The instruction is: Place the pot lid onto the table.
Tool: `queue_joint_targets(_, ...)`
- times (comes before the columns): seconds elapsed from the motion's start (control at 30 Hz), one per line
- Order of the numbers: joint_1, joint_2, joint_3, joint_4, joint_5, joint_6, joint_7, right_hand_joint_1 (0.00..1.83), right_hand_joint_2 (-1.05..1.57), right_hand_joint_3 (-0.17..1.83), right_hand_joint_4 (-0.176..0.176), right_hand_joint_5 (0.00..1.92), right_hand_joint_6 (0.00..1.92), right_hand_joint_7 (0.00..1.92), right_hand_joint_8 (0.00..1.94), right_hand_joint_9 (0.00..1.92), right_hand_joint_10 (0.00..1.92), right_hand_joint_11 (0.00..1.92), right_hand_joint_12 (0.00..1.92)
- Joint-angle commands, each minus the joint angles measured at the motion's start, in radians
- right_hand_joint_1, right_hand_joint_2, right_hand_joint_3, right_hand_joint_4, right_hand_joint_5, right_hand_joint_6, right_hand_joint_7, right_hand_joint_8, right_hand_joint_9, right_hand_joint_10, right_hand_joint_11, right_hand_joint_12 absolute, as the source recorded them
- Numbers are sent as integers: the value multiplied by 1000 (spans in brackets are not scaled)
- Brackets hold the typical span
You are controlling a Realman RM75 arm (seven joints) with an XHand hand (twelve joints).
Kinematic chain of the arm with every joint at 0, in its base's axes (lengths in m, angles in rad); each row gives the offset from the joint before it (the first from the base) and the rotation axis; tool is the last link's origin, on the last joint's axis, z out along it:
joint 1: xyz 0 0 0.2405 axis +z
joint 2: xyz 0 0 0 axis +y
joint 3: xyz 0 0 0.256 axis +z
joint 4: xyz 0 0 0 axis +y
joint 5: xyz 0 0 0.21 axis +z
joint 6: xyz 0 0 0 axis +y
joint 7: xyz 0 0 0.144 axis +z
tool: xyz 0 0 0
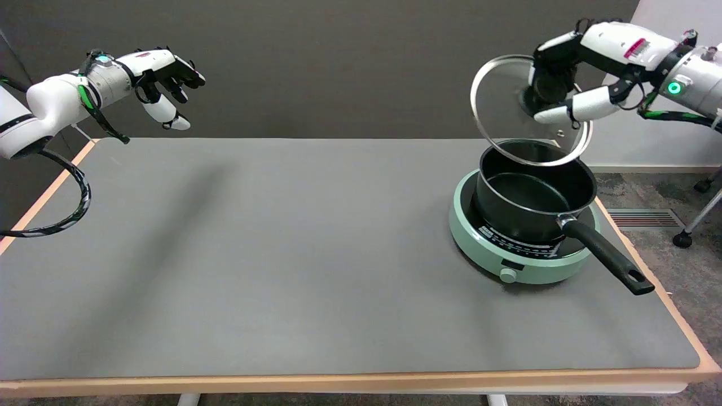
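**Q:** While the lid is hanging in the air in the head view, what is the right robot hand (pixel 558 93) doing with it?

**A:** It is gripping the glass pot lid (pixel 507 107) by the knob at its centre, fingers curled closed around that knob. The lid is tilting steeply, its face turning toward the camera and its lower rim hanging just above the far edge of the black pot (pixel 536 192), apparently apart from it.

**Q:** Where is the pot sitting?

**A:** It is resting on the green hotplate (pixel 485 248) at the right end of the desk (pixel 282 270), its long handle (pixel 609 256) pointing toward the near right corner.

**Q:** Which relation is governing the coming move?

**A:** The bare desk surface is lying to the picture's left of, and below, the held lid. Judging from this, the lid needs carrying leftward past the pot rim, then levelling before lowering.

**Q:** And the other arm?

**A:** The left hand (pixel 166 79) is hovering idle, well apart at upper left.
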Motion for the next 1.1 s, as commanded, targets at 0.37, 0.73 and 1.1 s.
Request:
queue_joint_targets(0.37,143,36,-289,136,59,343,189,1208,944,473,-39,802,1244,966,1260,892,1390,703,1333)
queue_joint_targets(0.73,159,14,-289,136,58,349,187,1210,943,474,-43,804,1238,966,1265,890,1402,703,1348)
queue_joint_targets(1.1,187,15,-266,122,58,380,176,1211,944,469,-47,804,1233,969,1261,889,1406,701,1349)
